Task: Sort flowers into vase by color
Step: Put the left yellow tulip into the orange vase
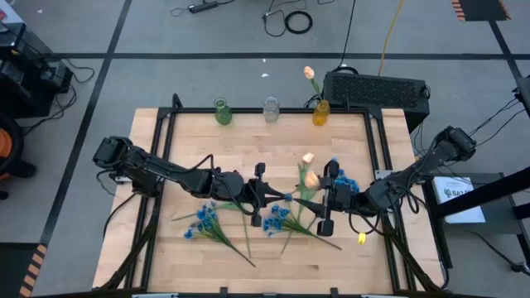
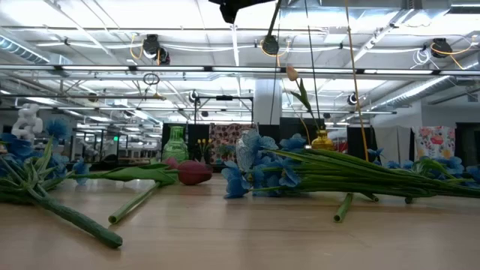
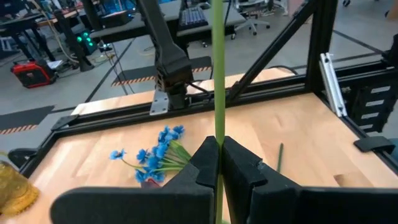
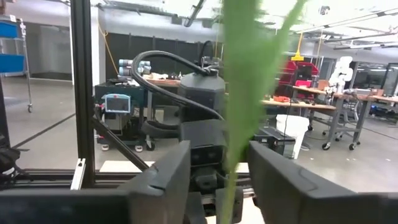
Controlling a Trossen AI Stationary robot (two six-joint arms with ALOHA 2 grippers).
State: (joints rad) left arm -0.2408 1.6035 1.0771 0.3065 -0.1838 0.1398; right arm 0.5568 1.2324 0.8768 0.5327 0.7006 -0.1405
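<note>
Light wooden table (image 1: 348, 257), blue flower bunches (image 1: 201, 219) lying on it, three small vases (image 1: 271, 109) along its far edge

Vases: three (green (image 1: 221, 111), clear (image 1: 271, 108), yellow (image 1: 320, 112)). Cream tulips: three. Blue bunches: about four. Arms: two.

Left claw (image 3: 217, 163): in its own wrist view the bottom edge cuts off the lower fingers, which pinch a green stem (image 3: 218, 74).
Green stem: it runs off the top edge, so its flower cannot be seen there.
Right claw (image 4: 219, 180): a blurry green leaf (image 4: 252, 81) sits between the fingers and hides the middle of the view; whether they touch it cannot be told.
Low view: part of one claw shows at the top edge.
Red flower (image 2: 193, 173): in plain view on the surface (image 2: 240, 240).
Blue flowers (image 2: 22, 150): cut off by the left edge.
</note>
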